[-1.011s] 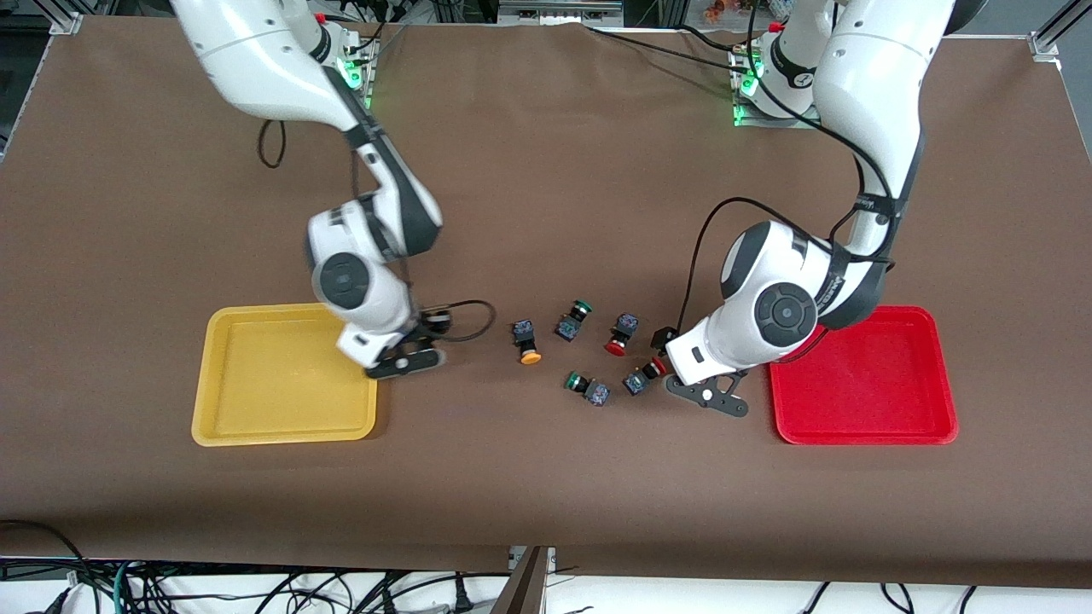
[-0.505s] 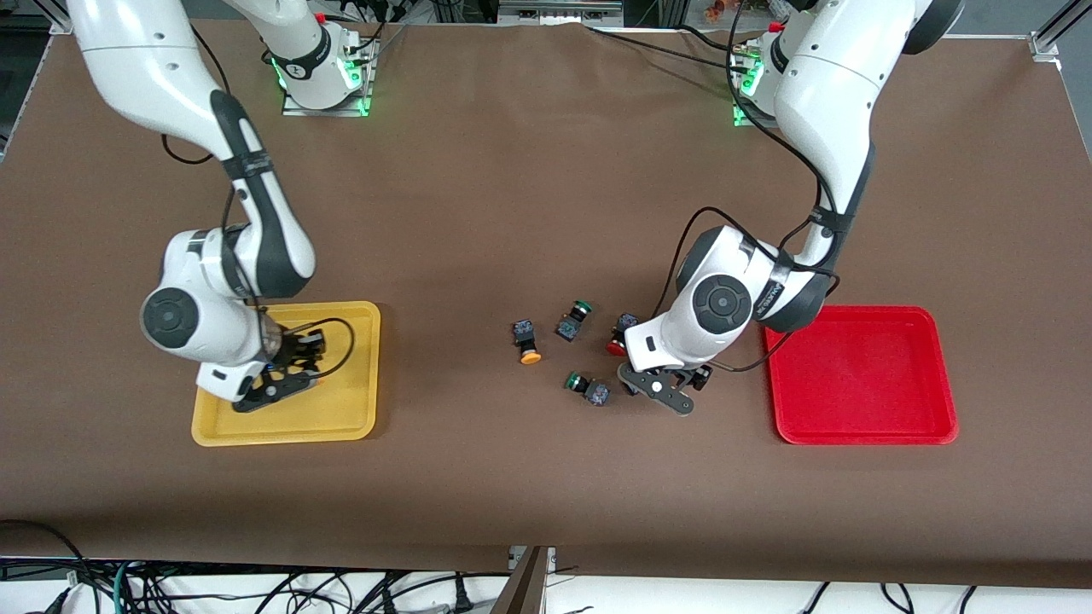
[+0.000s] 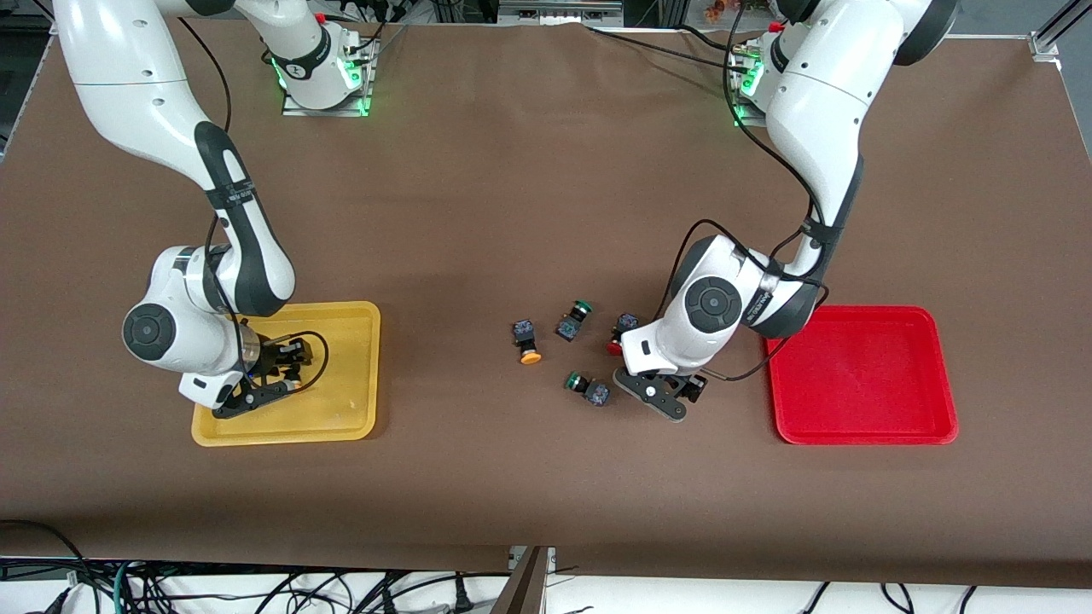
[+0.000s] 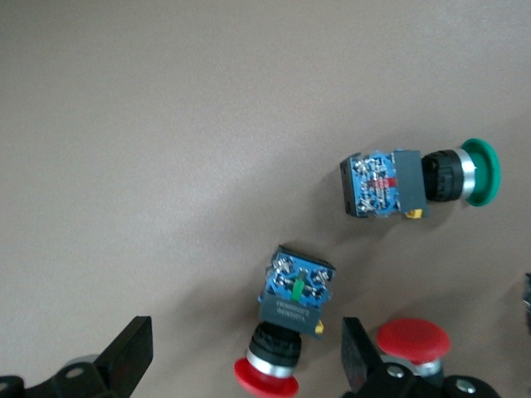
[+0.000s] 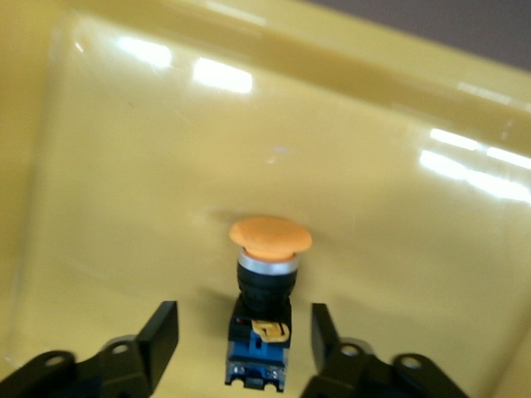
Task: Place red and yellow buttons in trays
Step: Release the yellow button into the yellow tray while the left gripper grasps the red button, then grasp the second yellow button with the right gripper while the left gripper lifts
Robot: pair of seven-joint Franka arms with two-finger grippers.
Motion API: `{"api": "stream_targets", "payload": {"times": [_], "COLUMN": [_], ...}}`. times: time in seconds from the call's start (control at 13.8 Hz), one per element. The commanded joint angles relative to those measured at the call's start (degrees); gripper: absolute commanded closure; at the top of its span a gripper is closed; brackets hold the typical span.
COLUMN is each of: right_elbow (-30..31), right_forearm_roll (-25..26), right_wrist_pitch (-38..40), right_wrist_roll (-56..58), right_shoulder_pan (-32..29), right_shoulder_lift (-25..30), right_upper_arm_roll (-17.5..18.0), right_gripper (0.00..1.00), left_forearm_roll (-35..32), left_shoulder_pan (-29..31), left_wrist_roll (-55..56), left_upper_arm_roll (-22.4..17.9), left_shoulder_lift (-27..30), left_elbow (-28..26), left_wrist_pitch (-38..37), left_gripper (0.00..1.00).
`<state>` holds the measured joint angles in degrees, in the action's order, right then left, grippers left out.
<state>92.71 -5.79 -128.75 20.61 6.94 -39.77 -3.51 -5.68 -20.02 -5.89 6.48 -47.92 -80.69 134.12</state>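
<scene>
My right gripper (image 3: 266, 385) is low over the yellow tray (image 3: 350, 341), fingers open. Between them, just released, an orange-yellow button (image 5: 264, 298) lies on the tray floor (image 5: 124, 166). My left gripper (image 3: 664, 392) is low over the table beside the red tray (image 3: 862, 375), open. Its fingers (image 4: 129, 361) stand on both sides of a red button (image 4: 292, 311) on the table, apart from it. A second red button (image 3: 619, 335) lies next to it, its cap also showing in the left wrist view (image 4: 413, 338). Another orange-yellow button (image 3: 527, 341) lies mid-table.
Two green-capped buttons lie among the others: one (image 3: 573, 320) beside the mid-table orange-yellow button, one (image 3: 587, 388) nearer the front camera, also in the left wrist view (image 4: 415, 178). The red tray holds nothing. Brown table cloth surrounds both trays.
My right gripper moved from beside the yellow tray's rim to over its floor. My left gripper moved from near the red tray to over a red button.
</scene>
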Motion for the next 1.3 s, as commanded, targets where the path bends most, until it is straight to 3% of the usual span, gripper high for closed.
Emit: {"api": "stream_targets", "payload": {"times": [0.0,0.14,0.51,1.01,1.08,1.23], "right_elbow": [-5.85,-7.72,-8.07,-8.69,-8.60,-8.51], "right_forearm_roll": [-1.68,-2.47,-3.18,-2.56,-2.56,-2.47], "right_wrist_pitch": [8.04,10.36,8.61,-6.06,-7.29,-9.32], "right_wrist_roll": [-2.83,-8.81,-24.37,-39.04,-40.98,-44.85], "right_shoulder_pan": [1.40,2.90,7.37,19.68,20.91,22.58], "right_shoulder_lift": [1.10,1.10,1.19,-3.20,-3.73,-4.70], "right_upper_arm_roll": [0.87,2.09,9.82,9.83,9.75,9.66], "right_gripper": [0.00,0.00,0.00,0.00,0.00,0.00], "left_forearm_roll": [-1.18,-1.09,-1.09,-1.00,-0.92,-0.91], "left_shoulder_pan": [-0.46,-0.54,-0.98,-1.34,-1.34,-1.34], "left_wrist_roll": [-0.96,-0.96,-1.05,-0.96,-0.96,-0.70], "left_upper_arm_roll": [-0.50,-0.50,-0.41,-0.41,-0.41,-0.41], "left_shoulder_lift": [-2.08,-2.79,-2.97,-4.11,-4.11,-4.02], "left_elbow": [1.77,1.85,1.41,1.77,1.85,1.85], "left_wrist_pitch": [1.14,1.23,1.14,1.23,1.23,1.23], "left_gripper": [0.00,0.00,0.00,0.01,0.09,0.36]}}
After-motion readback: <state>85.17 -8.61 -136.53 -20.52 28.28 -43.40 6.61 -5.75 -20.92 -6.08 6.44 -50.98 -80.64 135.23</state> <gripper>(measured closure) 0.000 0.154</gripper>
